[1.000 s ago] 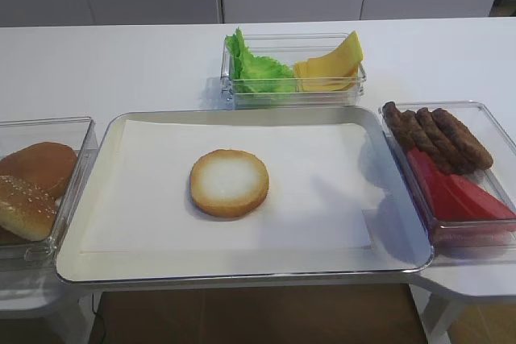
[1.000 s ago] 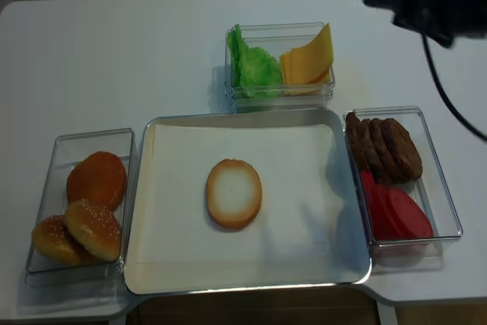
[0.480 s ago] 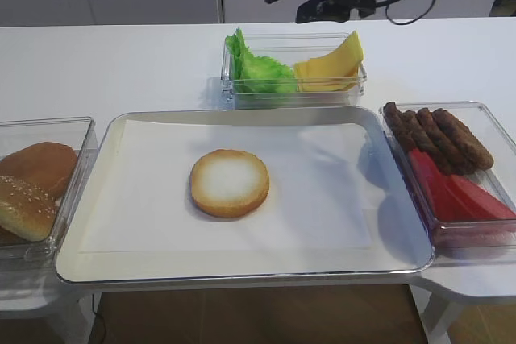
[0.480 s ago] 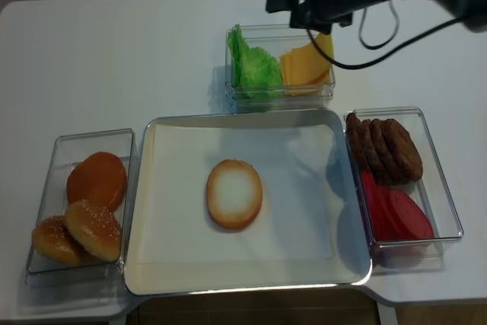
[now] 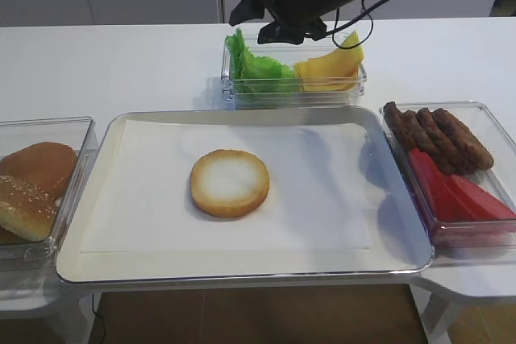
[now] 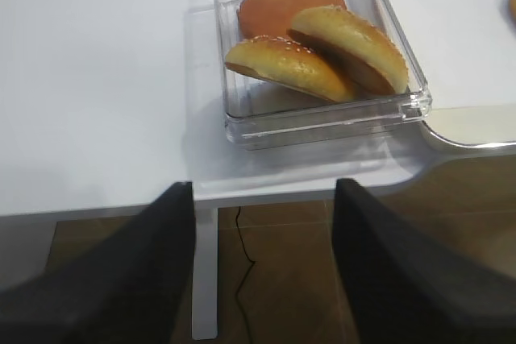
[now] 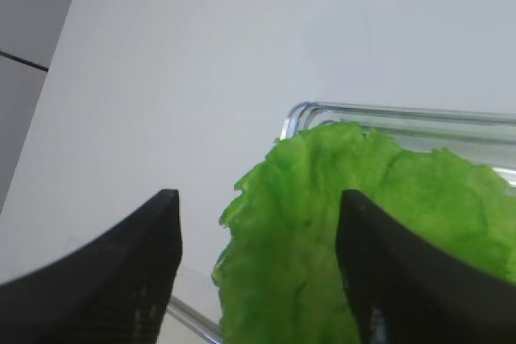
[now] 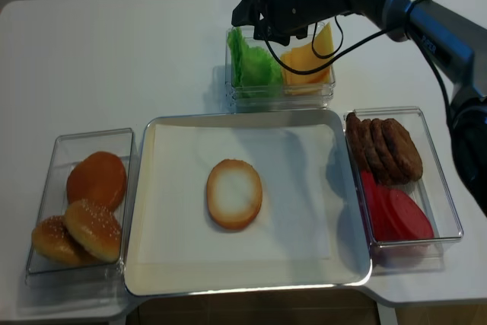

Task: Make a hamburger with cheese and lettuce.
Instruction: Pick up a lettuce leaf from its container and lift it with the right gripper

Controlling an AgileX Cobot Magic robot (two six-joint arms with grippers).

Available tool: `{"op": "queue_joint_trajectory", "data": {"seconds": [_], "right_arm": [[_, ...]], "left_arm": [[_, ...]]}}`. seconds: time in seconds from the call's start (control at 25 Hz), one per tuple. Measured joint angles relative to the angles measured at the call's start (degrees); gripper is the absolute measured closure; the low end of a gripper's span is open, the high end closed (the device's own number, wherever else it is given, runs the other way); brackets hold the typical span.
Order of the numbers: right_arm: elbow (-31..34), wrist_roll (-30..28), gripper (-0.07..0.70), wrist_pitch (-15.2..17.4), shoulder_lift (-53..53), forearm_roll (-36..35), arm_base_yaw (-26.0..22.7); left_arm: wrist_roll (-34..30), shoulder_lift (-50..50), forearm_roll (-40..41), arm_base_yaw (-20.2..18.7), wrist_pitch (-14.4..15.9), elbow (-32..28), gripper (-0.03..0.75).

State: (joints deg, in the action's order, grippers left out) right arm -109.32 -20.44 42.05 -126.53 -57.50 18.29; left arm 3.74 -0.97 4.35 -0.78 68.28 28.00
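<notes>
The hamburger bun half (image 5: 230, 183) lies cut face up in the middle of the paper-lined tray; it also shows in the realsense view (image 8: 234, 193). The lettuce (image 5: 256, 70) (image 8: 251, 65) and the cheese slices (image 5: 330, 62) (image 8: 308, 62) stand in a clear box behind the tray. My right gripper (image 5: 256, 20) (image 8: 257, 19) hangs open just above the lettuce; in the right wrist view the gripper (image 7: 258, 199) has the leaf (image 7: 355, 231) between its spread fingers, not touching. My left gripper (image 6: 262, 187) is open and empty at the table's front left edge.
A clear box of domed bun tops (image 5: 32, 187) (image 6: 322, 46) stands left of the metal tray (image 5: 242, 276). A clear box at the right holds brown burger patties and red tomato slices (image 5: 459, 199). The lettuce and cheese box (image 5: 290, 96) has a raised rim.
My right arm has come in from the upper right and moved left and down to above the lettuce. Nothing on the table has moved.
</notes>
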Motion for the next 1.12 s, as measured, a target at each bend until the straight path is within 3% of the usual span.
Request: {"op": "queue_joint_trajectory", "data": {"seconds": [0.6, 0.92, 1.12], "right_arm": [[-0.33, 0.00, 0.261, -0.44, -2.03, -0.53, 0.28], [-0.40, -2.05, 0.528, -0.12, -2.03, -2.15, 0.28], [-0.40, -4.26, 0.594, 0.61, -2.03, -3.88, 0.28]], "left_arm": [[0.00, 0.00, 0.00, 0.00, 0.00, 0.00, 0.312], [0.00, 0.00, 0.00, 0.00, 0.00, 0.00, 0.312], [0.00, 0.00, 0.00, 0.00, 0.00, 0.00, 0.312]]}}
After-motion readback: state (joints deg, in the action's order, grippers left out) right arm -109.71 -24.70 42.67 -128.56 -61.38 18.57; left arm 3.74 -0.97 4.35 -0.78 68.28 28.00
